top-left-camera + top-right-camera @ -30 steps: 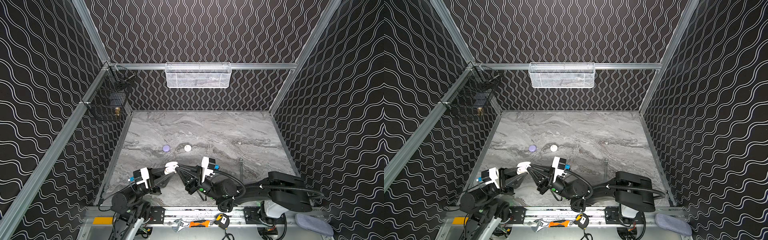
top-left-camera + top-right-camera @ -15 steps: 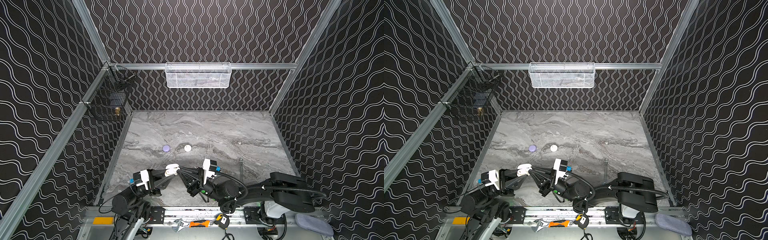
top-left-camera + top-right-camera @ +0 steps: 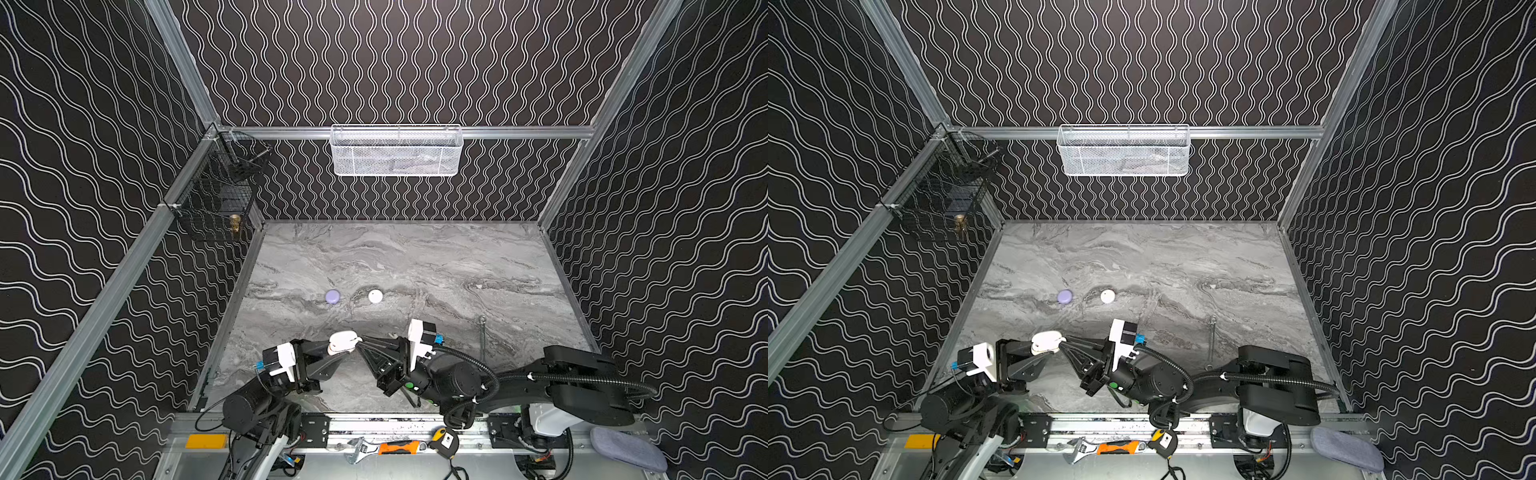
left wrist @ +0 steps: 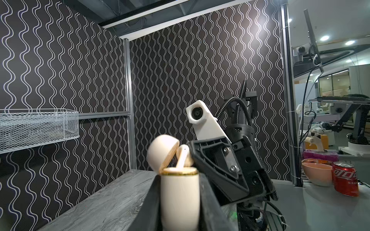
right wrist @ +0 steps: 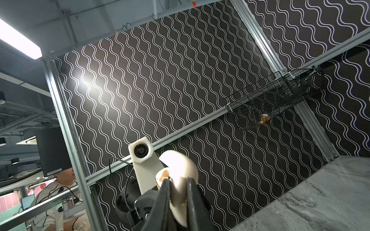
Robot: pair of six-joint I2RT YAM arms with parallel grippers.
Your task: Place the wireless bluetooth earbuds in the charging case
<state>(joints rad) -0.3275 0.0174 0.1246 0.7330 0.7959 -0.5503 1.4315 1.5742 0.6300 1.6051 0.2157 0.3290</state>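
My left gripper (image 3: pixel 337 348) is shut on a cream charging case (image 3: pixel 343 341), held upright above the table's near middle with its lid (image 4: pixel 162 152) hinged open. In the left wrist view the case (image 4: pixel 180 200) fills the gap between the two fingers. My right gripper (image 3: pixel 360 340) meets it from the right and is shut on a cream earbud (image 4: pixel 183 155). The earbud's stem dips into the case's open top. In the right wrist view the jaws (image 5: pixel 178 182) pinch the cream piece right in front of the lid (image 5: pixel 180 164). Both top views show the two grippers tip to tip.
A lavender round case (image 3: pixel 332 296) and a white round case (image 3: pixel 375 296) lie closed on the marble table (image 3: pixel 415 257) farther back. A steel wrench (image 3: pixel 482 338) lies to the right of my right gripper. A white mesh basket (image 3: pixel 395 151) hangs on the back wall and a black wire basket (image 3: pixel 216 203) on the left wall.
Both grippers, with the case and the earbud, have drifted slightly toward the near edge. The right tip is still close to the case. Both grips are unchanged.
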